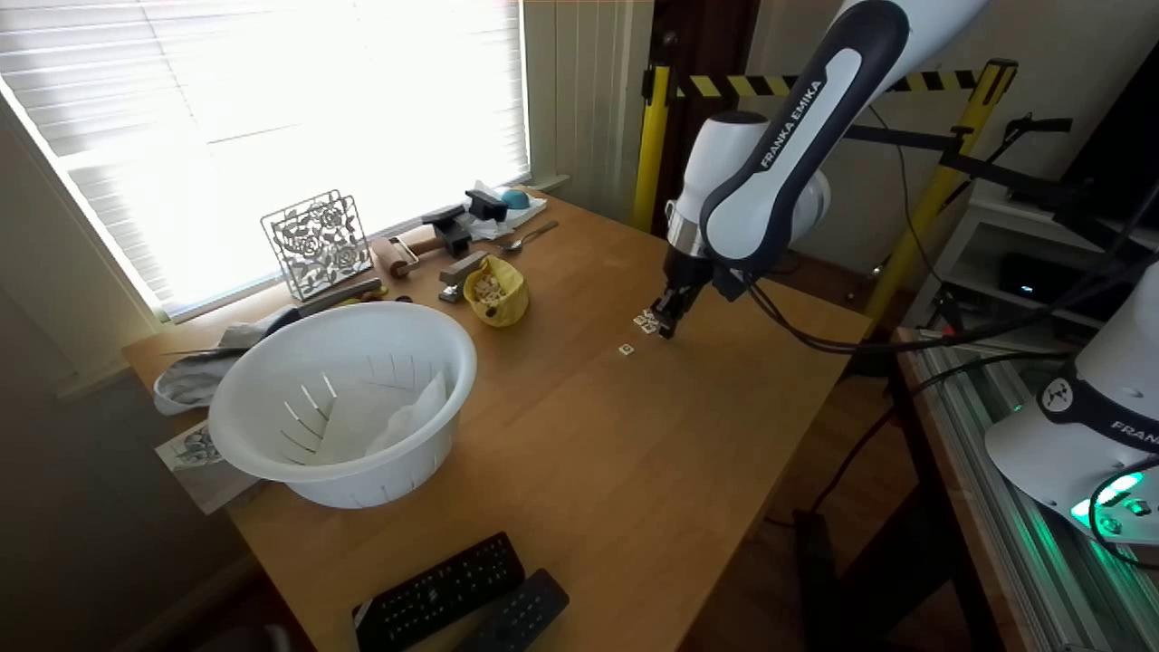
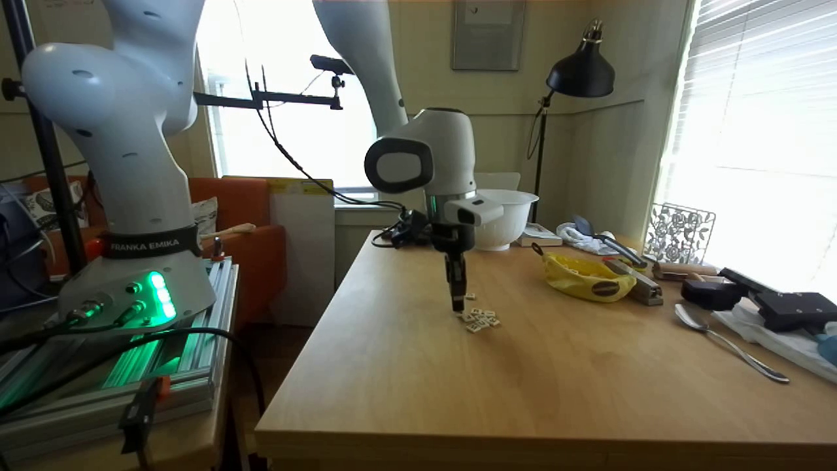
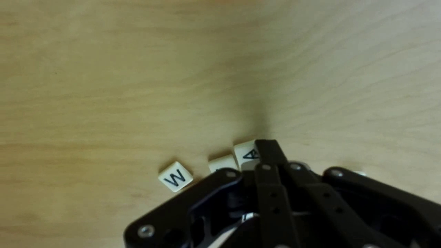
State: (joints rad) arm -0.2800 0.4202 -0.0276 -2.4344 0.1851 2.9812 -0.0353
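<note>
The arm point(image 1: 801, 127) is bearing the words FRANKA EMIKA along its link in an exterior view, and its base band point(image 2: 144, 244) is repeating that name. In the wrist view the W tile point(image 3: 175, 176) is showing its letter plainly, while the A tile point(image 3: 245, 151) is showing part of its own; a third tile point(image 3: 222, 163) is sitting just left of the A tile, its letter mostly hidden. The yellow pouch point(image 2: 582, 276), with more tiles point(image 1: 491, 291) lying in it, is wearing a dark oval patch point(image 2: 605, 288) whose print is too small to read.

The pincer point(image 2: 458, 306) is pointing straight down at the counter point(image 2: 523, 392), its jaws standing narrow, close together; whether anything is resting between them cannot be told. In an exterior view the loose tiles point(image 2: 482, 321) are lying in a small cluster just beside it, to the right and slightly nearer, and a lone tile point(image 2: 470, 297) is lying just to the right, farther off. In the wrist view the A tile is lying closest, partly covered by the pincer, contact not showing clearly; the W tile is lying farther left.

A spoon point(image 2: 735, 345) is lying at the right, nearer than the pouch. A white bowl point(image 1: 453, 353) is standing on the left in an exterior view, two remotes point(image 1: 439, 593) lying near.
</note>
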